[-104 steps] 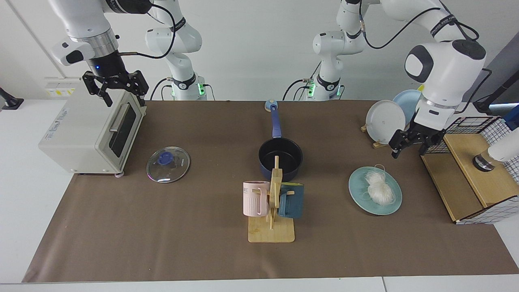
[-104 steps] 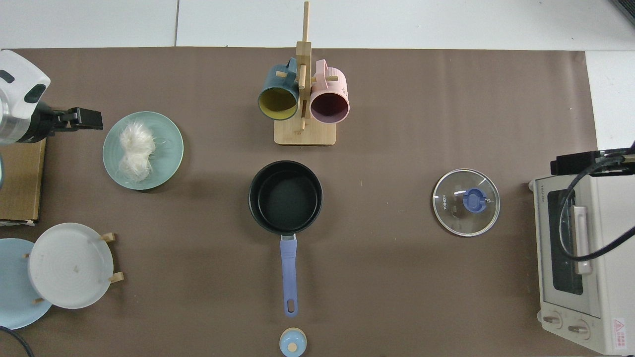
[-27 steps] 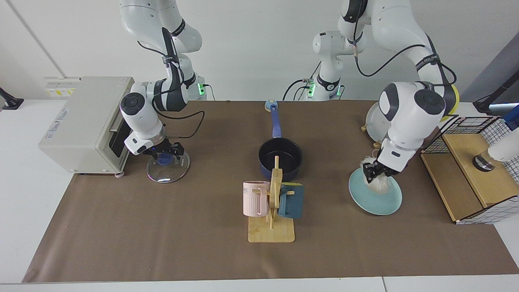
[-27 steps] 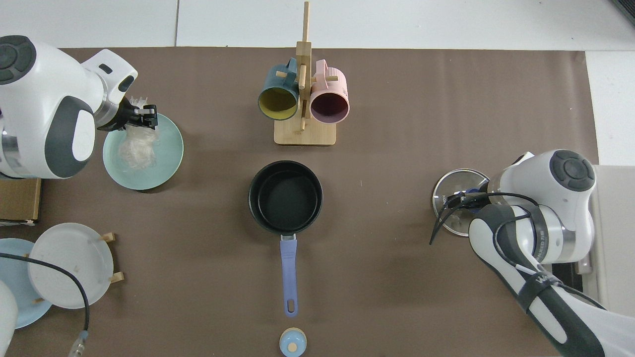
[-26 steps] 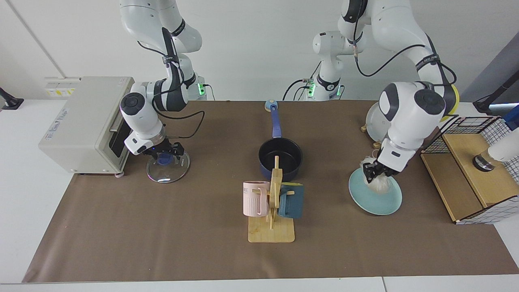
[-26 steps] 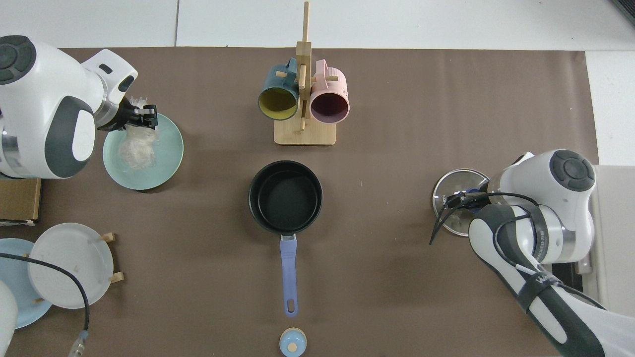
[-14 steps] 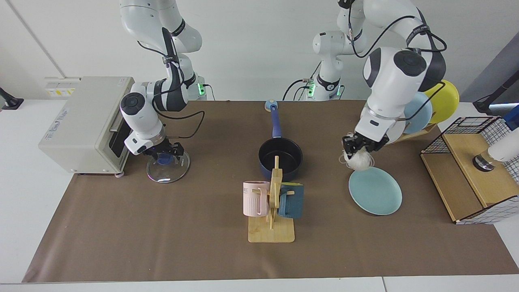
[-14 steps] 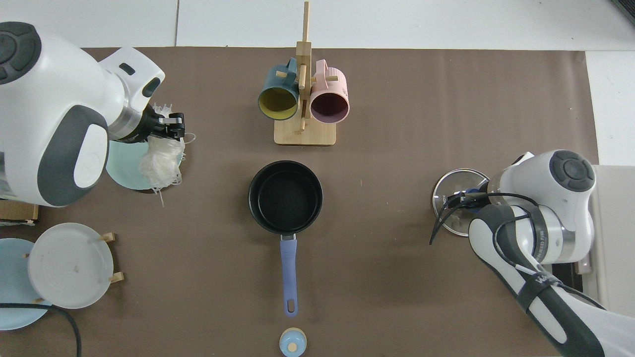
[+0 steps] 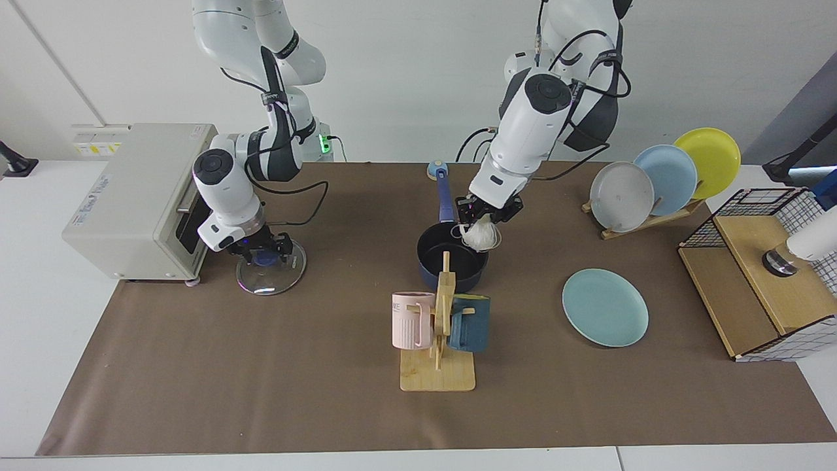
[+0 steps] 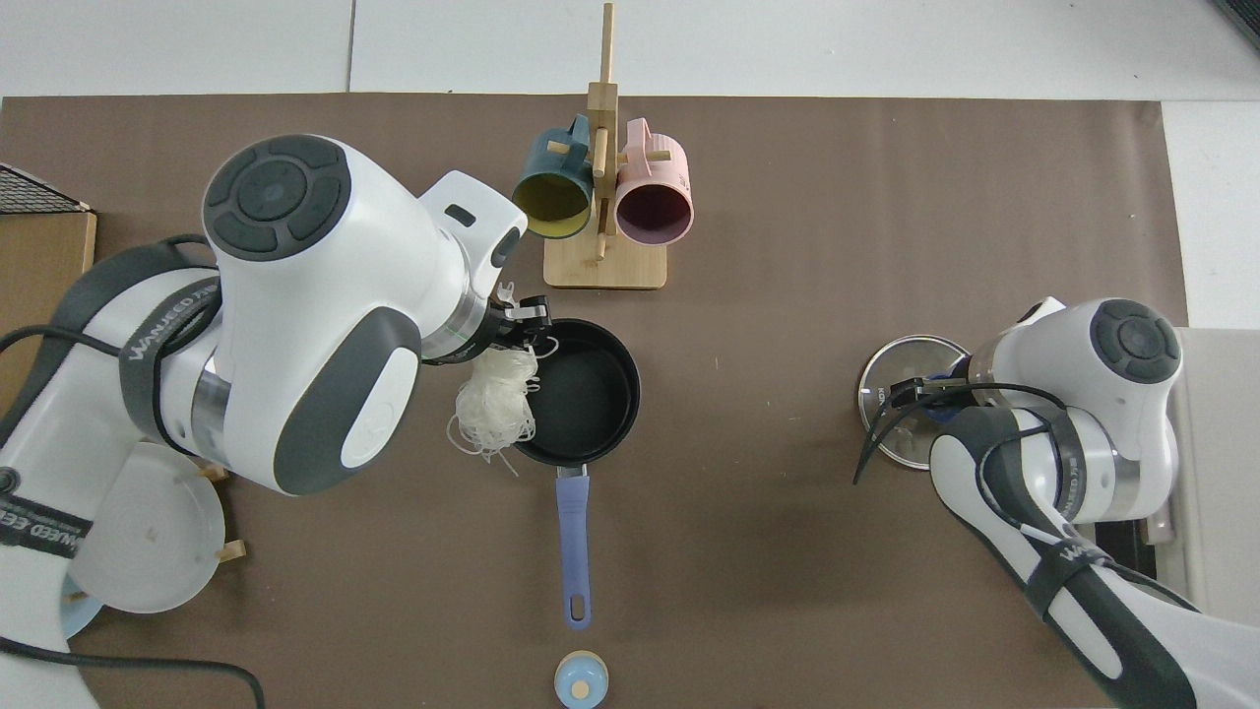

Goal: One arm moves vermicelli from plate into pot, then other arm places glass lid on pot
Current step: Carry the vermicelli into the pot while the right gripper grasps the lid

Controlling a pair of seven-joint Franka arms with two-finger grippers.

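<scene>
The vermicelli (image 9: 480,237) (image 10: 495,402) hangs in a white bundle from my left gripper (image 9: 487,216) (image 10: 522,325), which is shut on it. The bundle is above the rim of the dark blue pot (image 9: 451,256) (image 10: 581,394), on the side toward the plate, with loose strands trailing outside. The teal plate (image 9: 605,307) lies bare; in the top view the arm hides it. The glass lid (image 9: 274,278) (image 10: 884,414) lies flat by the toaster oven. My right gripper (image 9: 263,252) (image 10: 920,390) is down on its blue knob, fingers close against both sides.
A wooden mug rack (image 9: 437,366) (image 10: 602,271) with a pink and a dark teal mug stands just in front of the pot. A toaster oven (image 9: 131,196) is beside the lid. A plate rack (image 9: 660,180) and a wire basket with a wooden box (image 9: 752,275) are beyond the plate.
My left arm has lifted the vermicelli off the plate and carried it across to the pot's rim. My right gripper has come down to the lid's knob, its fingers a little closer together.
</scene>
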